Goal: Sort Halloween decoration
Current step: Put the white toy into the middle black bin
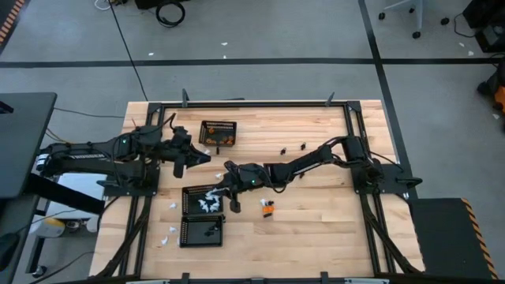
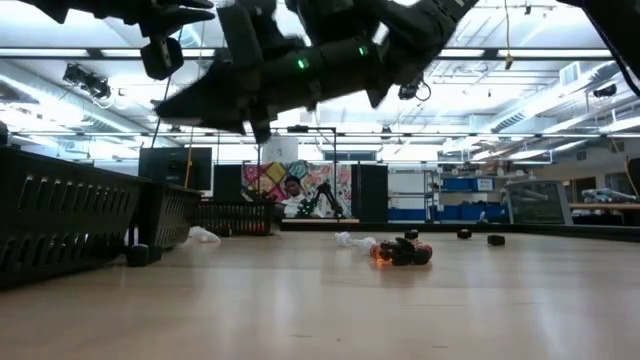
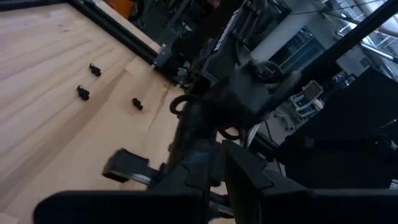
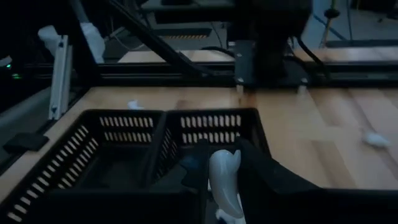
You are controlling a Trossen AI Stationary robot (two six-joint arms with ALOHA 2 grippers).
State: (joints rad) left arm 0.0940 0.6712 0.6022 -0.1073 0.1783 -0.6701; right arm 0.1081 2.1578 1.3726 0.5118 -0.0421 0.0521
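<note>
a: hanging over the far edge of the middle basket [image 1: 202, 200], the right gripper [image 1: 234, 203] is clenched on a white piece [image 4: 225, 180], which stands upright between its dark fingers [image 4: 264, 177] in the right wrist view.

b: and what sits in that basket?

a: a heap of white pieces [image 1: 208, 202]. the basket nearest the front [image 1: 200, 232] holds a few black pieces [image 1: 211, 229], and the far basket [image 1: 218, 132] holds orange pieces [image 1: 226, 141].

b: where is the rest of the decoration?

a: scattered on the wooden table [image 1: 316, 229]. three black pieces [image 1: 293, 147] lie apart from each other, two on the far side of the right arm and one on its near side, and they show again in the left wrist view. a small clump of orange and black pieces [image 1: 269, 207] lies just beside the right gripper, on its right. several white pieces [image 1: 170, 232] lie on the table left of the two near baskets.

b: and the left gripper?

a: the left gripper [image 1: 178, 166] hovers between the far basket and the middle one, off to their left. whether it is clenched or released cannot be told, and nothing shows in it.
</note>
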